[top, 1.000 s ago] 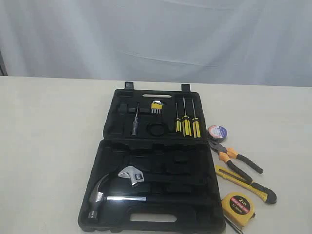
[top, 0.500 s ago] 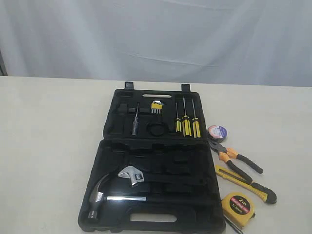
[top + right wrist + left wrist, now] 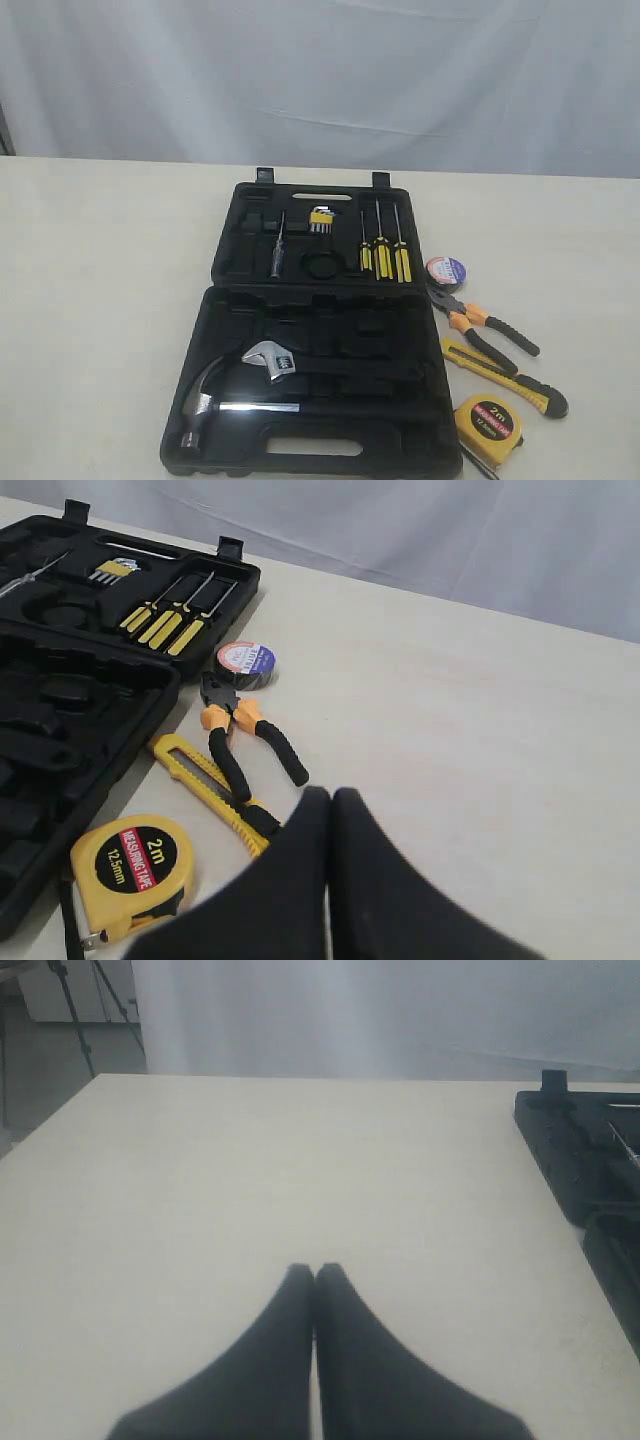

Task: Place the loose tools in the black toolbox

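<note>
I see black toolbox (image 3: 330, 300) lying open on table (image 3: 100, 300); hammer (image 3: 215, 400), wrench (image 3: 275, 360), screwdrivers (image 3: 382, 255) seated inside. Loose on table along its right side: tape roll (image 3: 446, 271), pliers (image 3: 475, 325), utility knife (image 3: 505, 376), tape measure (image 3: 488, 421). Left gripper (image 3: 315, 1270) clenched, empty, over bare table. Right gripper (image 3: 330, 795) clenched, empty, held well above table.

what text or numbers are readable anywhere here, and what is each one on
"2m": on the black face of the yellow tape measure, clearest in the right wrist view.
"12.5mm": on the same face.
"MEASURING TAPE": on the red band of that face; small, it seems to read so.
The label on the tape roll carries print, but it is too blurred to read.
No other text is legible.
</note>
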Controlling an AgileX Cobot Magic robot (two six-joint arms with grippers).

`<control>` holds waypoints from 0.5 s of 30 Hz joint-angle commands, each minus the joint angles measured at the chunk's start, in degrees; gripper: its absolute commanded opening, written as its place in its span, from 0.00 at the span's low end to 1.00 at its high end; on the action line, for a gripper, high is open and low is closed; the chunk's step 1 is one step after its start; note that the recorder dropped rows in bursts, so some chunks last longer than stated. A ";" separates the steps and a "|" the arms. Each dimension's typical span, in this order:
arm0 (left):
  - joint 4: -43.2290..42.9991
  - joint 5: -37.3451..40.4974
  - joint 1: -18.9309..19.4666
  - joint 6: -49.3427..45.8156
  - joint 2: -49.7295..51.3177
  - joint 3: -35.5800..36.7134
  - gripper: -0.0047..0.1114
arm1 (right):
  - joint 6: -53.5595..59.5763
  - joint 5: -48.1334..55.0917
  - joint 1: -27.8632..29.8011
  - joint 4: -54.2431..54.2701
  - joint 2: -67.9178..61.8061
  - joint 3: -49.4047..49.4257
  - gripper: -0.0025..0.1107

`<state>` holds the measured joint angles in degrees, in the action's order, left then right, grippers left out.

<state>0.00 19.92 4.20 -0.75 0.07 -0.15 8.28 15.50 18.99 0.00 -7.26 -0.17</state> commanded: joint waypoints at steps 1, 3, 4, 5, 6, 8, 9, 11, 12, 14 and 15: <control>0.00 -0.31 -0.27 0.33 -0.07 0.15 0.04 | 0.04 -0.21 0.08 0.00 0.55 0.17 0.02; 0.00 -0.31 -0.27 0.33 -0.07 0.15 0.04 | 0.04 -0.21 0.08 -0.31 0.78 0.17 0.02; 0.00 -0.31 -0.27 0.33 -0.07 0.15 0.04 | 0.04 -0.21 0.08 -0.31 0.78 0.17 0.02; 0.00 -0.31 -0.27 0.33 -0.07 0.15 0.04 | 0.04 -1.37 0.08 -0.31 0.78 0.17 0.02; 0.00 -0.31 -0.27 0.33 -0.07 0.15 0.04 | 0.04 -5.43 0.08 0.00 0.78 0.17 0.02; 0.00 -0.31 -0.27 0.33 -0.07 0.15 0.04 | -3.33 -16.17 0.08 2.39 0.78 0.17 0.02; 0.00 -0.31 -0.27 0.33 -0.07 0.15 0.04 | -5.26 -22.23 0.08 4.40 0.78 0.17 0.02; 0.00 -0.31 -0.27 0.33 -0.07 0.15 0.04 | -5.90 -34.28 0.08 6.34 0.78 0.17 0.02; 0.00 -0.31 -0.27 0.33 -0.07 0.15 0.04 | -5.90 -40.39 0.08 6.33 0.78 0.17 0.02; 0.00 -0.31 -0.27 0.33 -0.07 0.15 0.04 | -5.90 -48.30 0.08 6.33 0.78 0.17 0.02; 0.00 -0.31 -0.27 0.33 -0.07 0.15 0.04 | -6.63 -50.41 0.08 6.33 0.78 0.17 0.02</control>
<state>0.00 19.92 4.20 -0.75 0.07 -0.15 2.76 -27.00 18.99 5.93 -6.69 0.07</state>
